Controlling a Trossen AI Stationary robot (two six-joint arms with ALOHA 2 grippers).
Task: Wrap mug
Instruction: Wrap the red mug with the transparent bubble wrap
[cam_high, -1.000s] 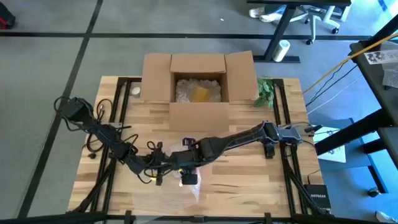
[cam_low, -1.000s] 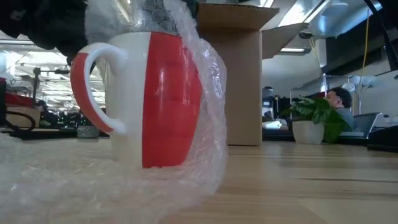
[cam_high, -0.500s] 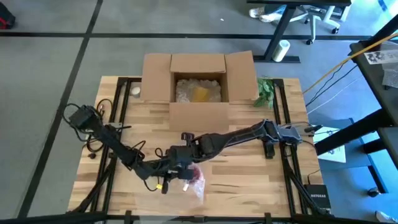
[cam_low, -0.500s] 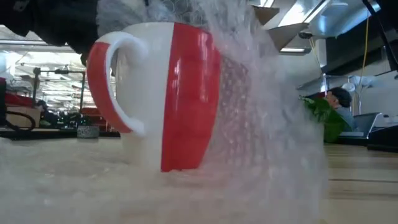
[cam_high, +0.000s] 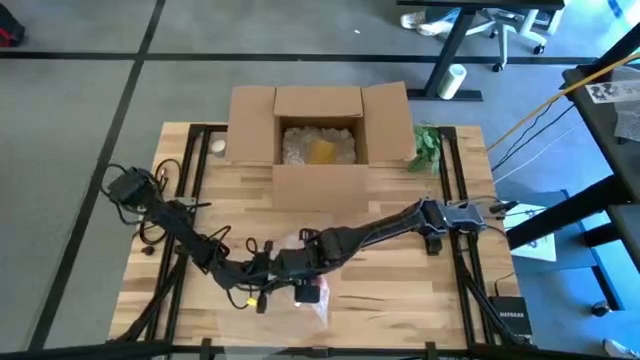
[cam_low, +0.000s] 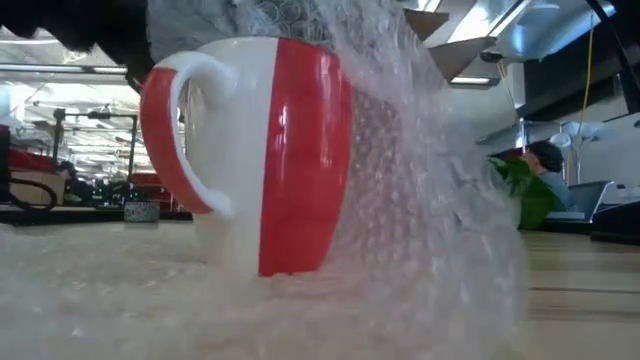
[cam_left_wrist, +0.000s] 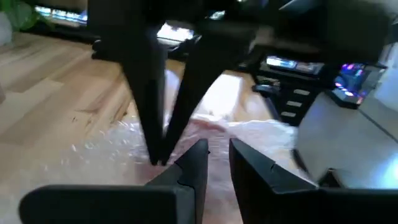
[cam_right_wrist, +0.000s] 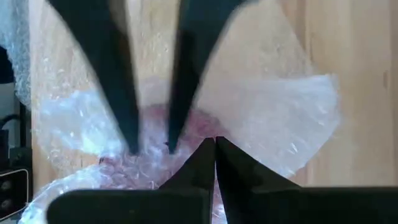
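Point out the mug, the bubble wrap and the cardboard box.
mug (cam_low: 300, 150), low view, on its red side.
bubble wrap (cam_low: 440, 230), low view, on the raised sheet beside the mug.
cardboard box (cam_high: 318, 184), high view, on its front wall.

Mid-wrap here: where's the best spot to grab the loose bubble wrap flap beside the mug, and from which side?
Probably the flap's free upper edge, coming down from above. In the low view the bubble wrap stands beside the mug, opposite its handle, so a thin top edge suits a pincer. The side with the handle is still bare; pull that way.
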